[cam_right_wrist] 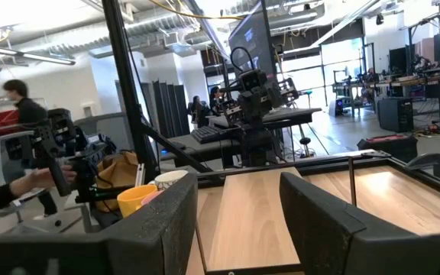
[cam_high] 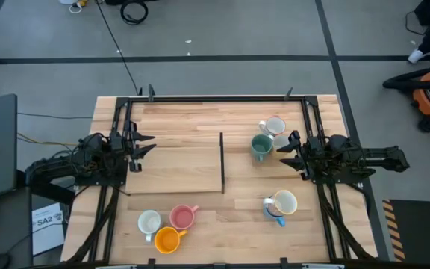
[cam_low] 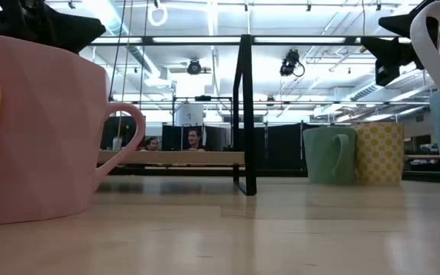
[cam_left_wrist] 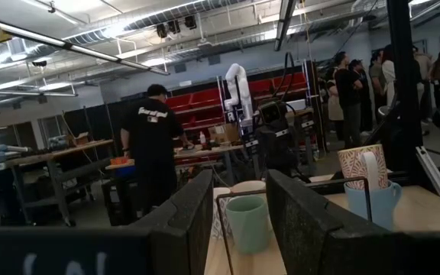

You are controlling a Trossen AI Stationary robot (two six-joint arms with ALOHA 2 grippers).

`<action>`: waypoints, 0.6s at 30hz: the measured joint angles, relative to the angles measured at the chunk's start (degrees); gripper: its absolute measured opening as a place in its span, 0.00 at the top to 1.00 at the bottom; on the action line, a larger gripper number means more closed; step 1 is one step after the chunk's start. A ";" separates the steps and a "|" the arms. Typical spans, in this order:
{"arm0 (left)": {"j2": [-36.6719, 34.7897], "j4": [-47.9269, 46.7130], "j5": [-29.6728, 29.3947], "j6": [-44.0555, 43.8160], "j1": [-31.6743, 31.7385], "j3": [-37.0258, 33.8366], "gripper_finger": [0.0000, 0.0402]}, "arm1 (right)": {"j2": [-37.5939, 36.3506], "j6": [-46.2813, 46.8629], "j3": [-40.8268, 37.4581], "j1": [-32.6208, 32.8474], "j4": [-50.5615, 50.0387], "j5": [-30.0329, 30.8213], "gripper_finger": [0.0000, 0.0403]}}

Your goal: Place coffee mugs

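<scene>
Several coffee mugs stand on their bases on the wooden table (cam_high: 192,119). A teal-green mug (cam_high: 260,146) and a white patterned one (cam_high: 274,127) are at the right, toward the far edge. A white mug sits in a blue one (cam_high: 278,205) at the near right. Cream (cam_high: 149,222), pink (cam_high: 182,217) and orange (cam_high: 168,240) mugs cluster at the near left. My left gripper (cam_high: 146,146) hovers open over the table's left part, raised, pointing right. My right gripper (cam_high: 284,147) hovers open just right of the teal-green mug, pointing left. Nothing lies between either pair of fingers (cam_left_wrist: 189,221) (cam_right_wrist: 319,221).
A thin black upright divider (cam_high: 222,163) stands across the table's middle, with bare wood on both sides of it. A black frame (cam_high: 215,97) runs along the far and side edges. People and workbenches show in the room beyond the table.
</scene>
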 joint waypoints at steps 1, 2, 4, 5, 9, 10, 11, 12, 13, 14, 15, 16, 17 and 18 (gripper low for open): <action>0.00 0.00 0.02 0.00 0.00 0.00 0.68 | 0.00 0.00 0.00 0.00 0.00 0.00 0.52; 0.00 0.00 0.00 0.00 0.00 -0.01 0.68 | -0.01 0.00 0.00 0.00 -0.01 0.00 0.52; 0.00 0.00 0.01 0.00 0.00 0.00 0.68 | -0.02 0.00 0.00 0.02 0.00 -0.01 0.52; 0.01 0.00 0.02 0.00 0.01 0.00 0.68 | -0.02 0.00 0.00 0.01 0.00 0.00 0.52; 0.00 0.04 0.01 0.03 0.01 0.00 0.68 | -0.02 0.00 0.00 0.00 0.00 0.00 0.52; 0.01 0.04 -0.01 0.04 0.00 0.00 0.68 | -0.02 0.00 0.00 0.00 0.00 0.00 0.52; 0.02 0.04 -0.01 0.04 0.00 0.00 0.68 | -0.01 0.00 -0.01 0.02 0.00 -0.02 0.52; 0.02 0.02 -0.01 0.02 0.02 -0.02 0.68 | -0.02 0.00 0.00 0.02 0.00 -0.02 0.52; 0.00 0.03 0.00 0.02 0.01 0.00 0.68 | -0.02 0.00 0.00 0.00 -0.01 0.00 0.52; 0.00 0.04 -0.01 0.02 0.02 0.00 0.68 | 0.00 0.00 0.00 0.01 0.00 -0.01 0.52; 0.00 0.02 0.01 0.02 0.02 0.00 0.68 | -0.02 0.00 0.00 0.01 -0.01 0.00 0.52; 0.00 0.03 0.01 0.03 0.00 0.00 0.68 | -0.01 0.00 0.00 0.00 -0.01 -0.01 0.52; 0.01 0.16 -0.01 0.06 0.00 -0.01 0.68 | 0.00 0.00 -0.01 0.00 0.00 0.00 0.52; 0.02 0.43 0.00 0.06 0.02 0.00 0.68 | -0.01 0.00 0.00 0.01 -0.02 -0.01 0.52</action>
